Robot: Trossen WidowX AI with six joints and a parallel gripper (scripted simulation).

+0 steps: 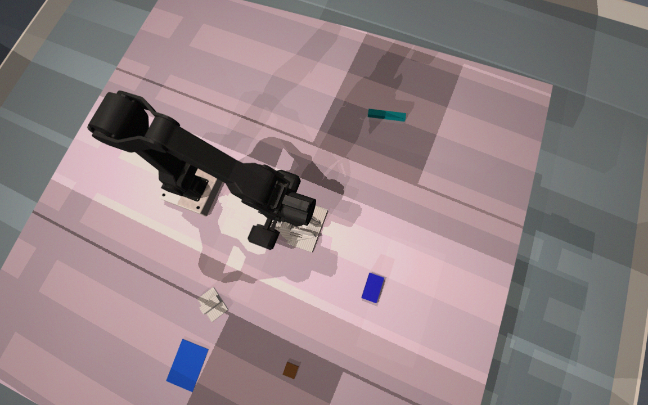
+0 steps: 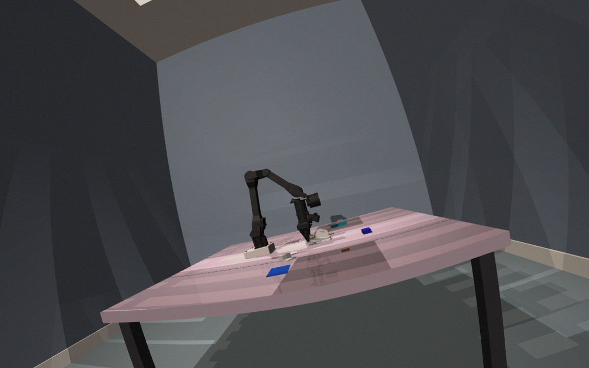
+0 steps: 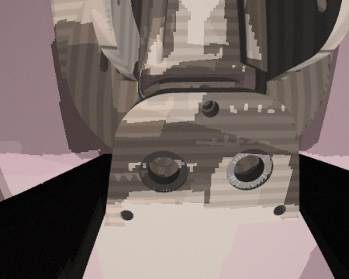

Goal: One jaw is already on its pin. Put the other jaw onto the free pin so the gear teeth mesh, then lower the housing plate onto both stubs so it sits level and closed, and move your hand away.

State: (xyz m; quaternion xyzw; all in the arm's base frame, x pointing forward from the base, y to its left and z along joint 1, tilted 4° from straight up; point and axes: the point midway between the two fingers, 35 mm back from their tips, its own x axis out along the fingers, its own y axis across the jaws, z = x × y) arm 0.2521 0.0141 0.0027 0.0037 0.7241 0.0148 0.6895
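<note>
My gripper (image 3: 201, 163) (image 2: 307, 239) is shut on the pale housing plate (image 3: 198, 133), one black finger at each side edge. The plate has two large ringed holes and three small ones; brownish surfaces show inside the large holes, but I cannot tell whether the stubs are in them. The plate lies at the near end of the pale gripper base (image 3: 85, 97) (image 1: 311, 241). Beyond it in the wrist view are a left jaw (image 3: 124, 43) and a dark, shadowed right jaw (image 3: 295, 35). The pins and gear teeth are hidden, so meshing and the plate's seating cannot be told.
A small pale angled stand (image 1: 212, 304) (image 2: 284, 257), a blue sheet (image 1: 187, 365) (image 2: 278, 271), an orange-brown block (image 1: 290, 370), a dark blue block (image 1: 373, 287) (image 2: 366, 230) and a teal bar (image 1: 386, 115) (image 2: 338, 224) lie around the table. The arm's base (image 1: 183, 202) is at the left.
</note>
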